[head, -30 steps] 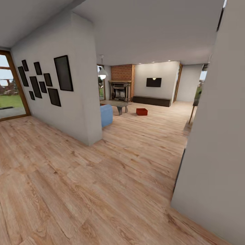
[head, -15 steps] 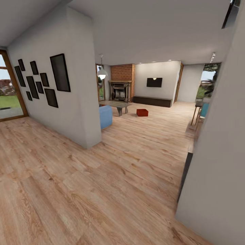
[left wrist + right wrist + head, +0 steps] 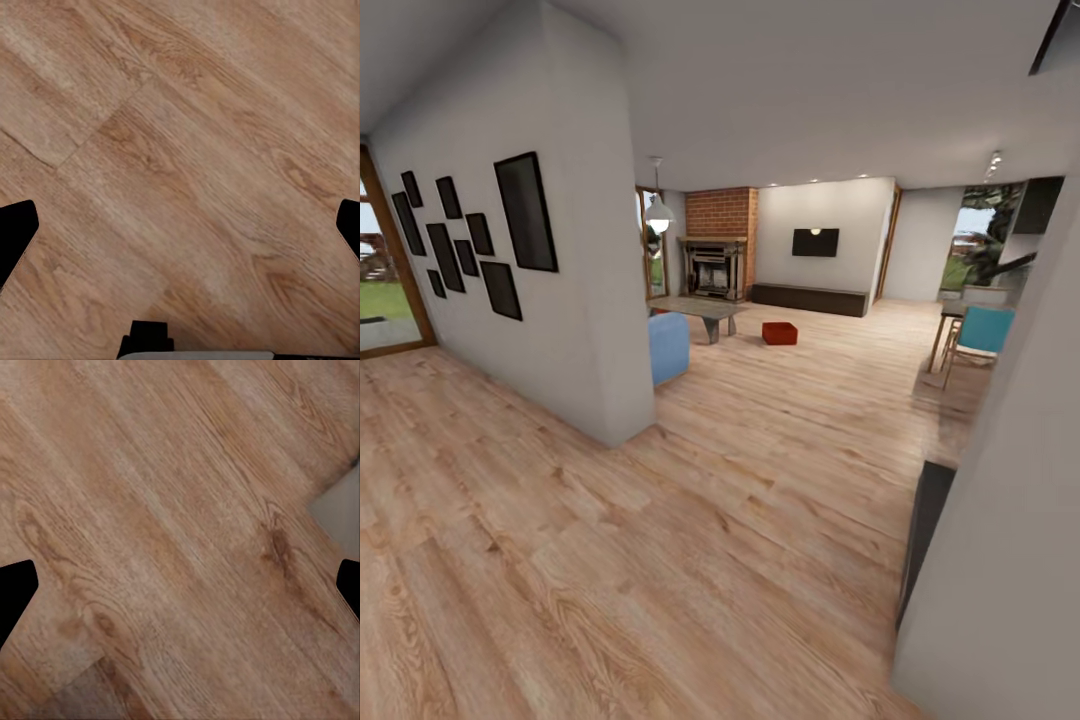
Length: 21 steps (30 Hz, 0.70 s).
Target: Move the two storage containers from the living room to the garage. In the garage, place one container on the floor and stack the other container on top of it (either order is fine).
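Observation:
One orange-red storage container sits on the light wood floor deep in the living room, right of the grey low table and in front of the brick fireplace. A thin red sliver shows just above the blue sofa; I cannot tell what it is. The garage and its floor are out of view. In the left wrist view, my left gripper hangs open over bare planks. My right gripper is open too, with nothing between its fingers.
A white wall corner with black frames juts in on the left. Another white wall stands close on the right. A teal chair and a wooden table sit at the right. Wood floor runs ahead to the living room.
The whole view has shifted: the camera moved forward. The right wall takes up less of the picture, and the teal chair has come into sight. The container has not moved.

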{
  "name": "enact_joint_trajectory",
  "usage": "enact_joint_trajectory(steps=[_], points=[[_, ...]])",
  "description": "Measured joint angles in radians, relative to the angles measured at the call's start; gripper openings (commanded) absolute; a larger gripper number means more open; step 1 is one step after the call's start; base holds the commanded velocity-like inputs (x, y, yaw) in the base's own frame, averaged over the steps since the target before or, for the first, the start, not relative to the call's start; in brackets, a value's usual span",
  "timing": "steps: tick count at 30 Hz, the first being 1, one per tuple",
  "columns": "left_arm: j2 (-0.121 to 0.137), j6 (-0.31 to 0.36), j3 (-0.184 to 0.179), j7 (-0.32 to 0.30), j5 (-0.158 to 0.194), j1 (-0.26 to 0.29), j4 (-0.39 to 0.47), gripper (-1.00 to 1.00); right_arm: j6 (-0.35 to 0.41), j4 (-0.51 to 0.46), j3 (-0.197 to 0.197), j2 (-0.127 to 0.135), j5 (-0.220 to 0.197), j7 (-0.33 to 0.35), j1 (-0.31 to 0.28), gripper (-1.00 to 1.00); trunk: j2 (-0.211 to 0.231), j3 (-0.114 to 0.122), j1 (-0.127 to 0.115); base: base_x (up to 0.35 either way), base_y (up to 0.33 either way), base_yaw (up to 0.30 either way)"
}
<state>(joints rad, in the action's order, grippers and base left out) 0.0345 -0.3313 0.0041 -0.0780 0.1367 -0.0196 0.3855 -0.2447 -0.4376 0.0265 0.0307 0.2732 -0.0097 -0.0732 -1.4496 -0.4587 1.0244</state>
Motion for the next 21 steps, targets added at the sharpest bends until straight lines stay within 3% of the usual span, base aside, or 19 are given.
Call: enact_joint_trajectory(steps=[21], points=[[0.001,0.0,0.0,0.0,0.0,0.0,0.0,1.0,0.0,0.0,0.001,0.0,0.0,0.0,0.0,1.0,0.0,0.0,0.0,0.329,0.0,0.0]])
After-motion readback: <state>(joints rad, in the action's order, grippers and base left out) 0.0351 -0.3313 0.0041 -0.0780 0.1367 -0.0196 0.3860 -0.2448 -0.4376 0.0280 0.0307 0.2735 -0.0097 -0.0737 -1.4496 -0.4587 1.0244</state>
